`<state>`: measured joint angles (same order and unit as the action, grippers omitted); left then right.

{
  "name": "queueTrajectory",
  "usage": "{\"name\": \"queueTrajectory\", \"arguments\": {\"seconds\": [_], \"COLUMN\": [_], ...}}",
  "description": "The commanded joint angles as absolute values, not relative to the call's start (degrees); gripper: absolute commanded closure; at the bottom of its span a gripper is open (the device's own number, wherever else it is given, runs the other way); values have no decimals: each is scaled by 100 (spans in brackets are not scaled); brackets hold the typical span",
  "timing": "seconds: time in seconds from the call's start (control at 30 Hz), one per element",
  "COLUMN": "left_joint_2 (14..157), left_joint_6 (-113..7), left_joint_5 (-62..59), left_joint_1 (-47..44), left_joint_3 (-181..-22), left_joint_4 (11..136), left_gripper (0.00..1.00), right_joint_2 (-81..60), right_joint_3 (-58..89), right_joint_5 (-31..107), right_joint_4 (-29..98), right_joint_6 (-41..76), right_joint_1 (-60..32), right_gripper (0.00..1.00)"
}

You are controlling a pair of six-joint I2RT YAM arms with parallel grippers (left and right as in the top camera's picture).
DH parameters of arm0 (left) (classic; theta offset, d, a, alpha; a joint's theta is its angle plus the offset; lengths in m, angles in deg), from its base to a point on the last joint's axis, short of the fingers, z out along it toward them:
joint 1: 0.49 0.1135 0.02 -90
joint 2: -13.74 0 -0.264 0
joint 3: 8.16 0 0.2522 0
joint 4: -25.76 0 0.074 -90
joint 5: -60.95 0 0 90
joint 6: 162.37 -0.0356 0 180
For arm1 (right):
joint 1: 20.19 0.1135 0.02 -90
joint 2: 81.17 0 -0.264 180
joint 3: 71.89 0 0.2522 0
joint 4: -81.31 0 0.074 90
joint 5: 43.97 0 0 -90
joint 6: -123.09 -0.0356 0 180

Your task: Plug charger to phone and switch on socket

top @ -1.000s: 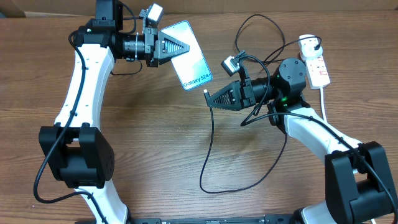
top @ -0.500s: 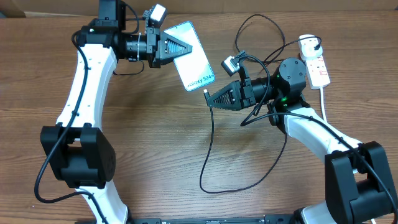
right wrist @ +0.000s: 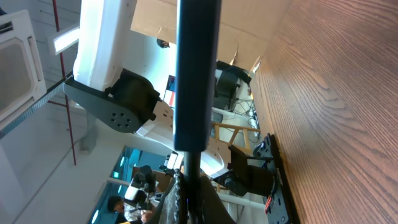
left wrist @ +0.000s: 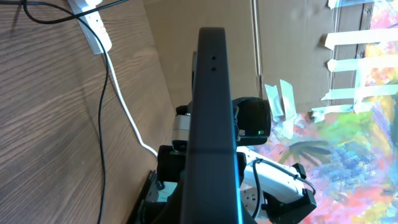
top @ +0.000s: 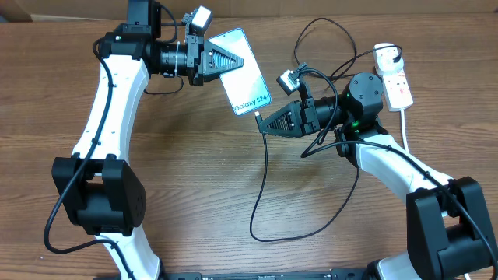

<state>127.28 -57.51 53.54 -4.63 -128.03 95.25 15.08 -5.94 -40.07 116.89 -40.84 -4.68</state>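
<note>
The words "Galaxy S24" stand on the light blue-teal screen of the slim, dark-edged rectangular smartphone (top: pixel 243 74), running slantwise along its lower end in the overhead view, while the small red marks on the white elongated plastic extension block (top: pixel 394 82) are too small to read.

The left arm (top: pixel 101 109) and right arm (top: pixel 389 167) have glossy white curved shells between blocky black joint housings. The left gripper (top: pixel 232 60) and right gripper (top: pixel 261 124) are black ribbed triangular wedges, each topped by a small pale camera (top: pixel 197 17). Thin black cables (top: pixel 47 222) trail along the links; a green light (top: pixel 355 124) glows on the right arm
</note>
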Motion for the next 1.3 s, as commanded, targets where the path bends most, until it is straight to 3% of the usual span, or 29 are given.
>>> {"name": "queueTrajectory", "arguments": {"seconds": [0.0, 1.27], "left_joint_2": [12693, 12693], "left_joint_6": [-5692, -5697], "left_joint_5": [5522, 5799], "left_joint_1": [-535, -629], "left_joint_3": [-12807, -12807], "left_joint_4": [9520, 9516], "left_gripper": [96, 96], "right_joint_2": [1377, 1377], "right_joint_3": [-437, -437], "right_joint_5": [-3927, -3868], "right_joint_4": [11726, 11831], "right_joint_6": [-4106, -4108], "right_joint_1": [-444, -494], "right_gripper": [96, 96]}}
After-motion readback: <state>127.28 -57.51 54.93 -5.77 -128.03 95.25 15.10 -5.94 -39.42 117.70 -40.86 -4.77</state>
